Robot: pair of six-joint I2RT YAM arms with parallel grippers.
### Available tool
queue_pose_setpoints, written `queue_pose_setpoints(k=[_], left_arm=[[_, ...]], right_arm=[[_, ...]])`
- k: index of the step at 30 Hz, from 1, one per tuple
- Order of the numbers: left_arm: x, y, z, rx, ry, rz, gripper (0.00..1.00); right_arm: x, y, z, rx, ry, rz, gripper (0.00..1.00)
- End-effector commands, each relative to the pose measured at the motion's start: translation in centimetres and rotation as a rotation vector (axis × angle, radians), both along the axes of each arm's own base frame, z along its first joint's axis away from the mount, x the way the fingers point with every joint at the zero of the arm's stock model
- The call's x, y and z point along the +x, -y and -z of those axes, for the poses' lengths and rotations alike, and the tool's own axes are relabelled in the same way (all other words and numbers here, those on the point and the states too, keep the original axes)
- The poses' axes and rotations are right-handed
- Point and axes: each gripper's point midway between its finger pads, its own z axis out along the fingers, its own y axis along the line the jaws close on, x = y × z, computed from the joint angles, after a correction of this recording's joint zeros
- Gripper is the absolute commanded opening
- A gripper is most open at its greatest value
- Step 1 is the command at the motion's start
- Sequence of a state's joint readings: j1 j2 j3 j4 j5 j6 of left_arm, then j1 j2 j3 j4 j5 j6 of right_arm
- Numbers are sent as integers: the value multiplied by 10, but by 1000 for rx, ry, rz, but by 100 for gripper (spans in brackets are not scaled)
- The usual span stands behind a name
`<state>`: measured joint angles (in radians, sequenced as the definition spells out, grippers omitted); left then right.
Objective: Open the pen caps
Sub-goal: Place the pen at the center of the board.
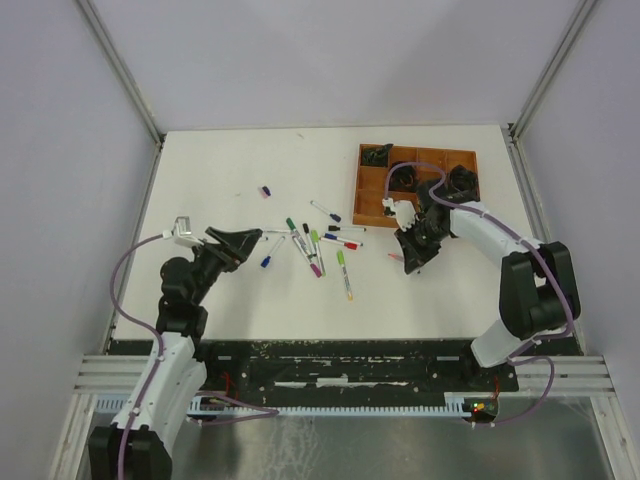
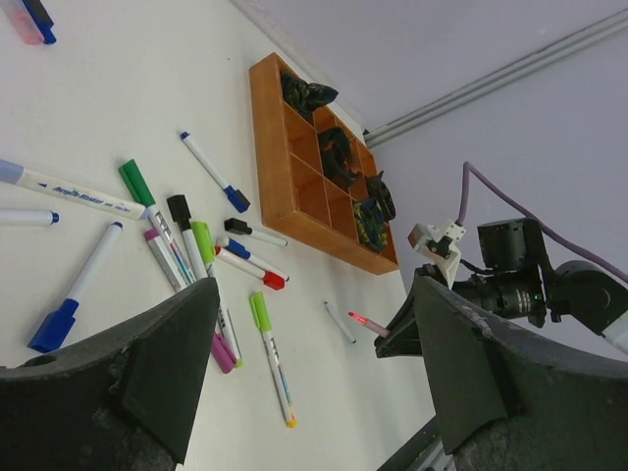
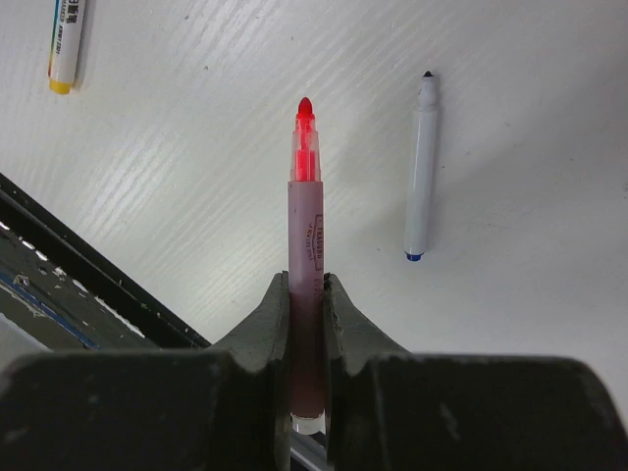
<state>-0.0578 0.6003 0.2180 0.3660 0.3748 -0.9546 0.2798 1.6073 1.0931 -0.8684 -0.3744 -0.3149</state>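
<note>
My right gripper (image 3: 306, 285) is shut on an uncapped pink-red pen (image 3: 306, 206), tip pointing away, just above the table; it also shows in the top view (image 1: 410, 262) and the left wrist view (image 2: 392, 339). An uncapped blue pen (image 3: 421, 172) lies beside it. Several capped pens (image 1: 315, 245) lie scattered mid-table, among them a green-capped one (image 2: 270, 358). A small loose cap (image 1: 266, 191) lies further back, left of them. My left gripper (image 1: 262, 236) is open and empty, just left of the pens, and in its own view (image 2: 314, 294) its jaws stand wide apart.
A brown compartment tray (image 1: 372, 190) with dark objects in several compartments stands at the back right, close behind my right arm. A pen with a yellow end (image 3: 65, 44) lies to the left of my right gripper. The table's black front rail (image 1: 330, 365) runs along the near edge.
</note>
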Motion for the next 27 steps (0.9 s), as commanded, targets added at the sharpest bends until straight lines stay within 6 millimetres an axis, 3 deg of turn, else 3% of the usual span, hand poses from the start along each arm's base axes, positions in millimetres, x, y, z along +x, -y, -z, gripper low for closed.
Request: queue_pose_setpoints(k=[1, 6, 14, 27], left_arm=[[-7, 4, 2, -54, -26, 23, 86], [-10, 5, 1, -66, -17, 27, 87], [-13, 6, -3, -79, -6, 30, 86], [-13, 5, -4, -81, -3, 27, 86]], right_arm=[[0, -5, 7, -29, 5, 12, 4], [7, 2, 26, -120, 10, 13, 5], [20, 10, 36, -198, 63, 43, 7], [13, 9, 43, -213, 11, 19, 23]])
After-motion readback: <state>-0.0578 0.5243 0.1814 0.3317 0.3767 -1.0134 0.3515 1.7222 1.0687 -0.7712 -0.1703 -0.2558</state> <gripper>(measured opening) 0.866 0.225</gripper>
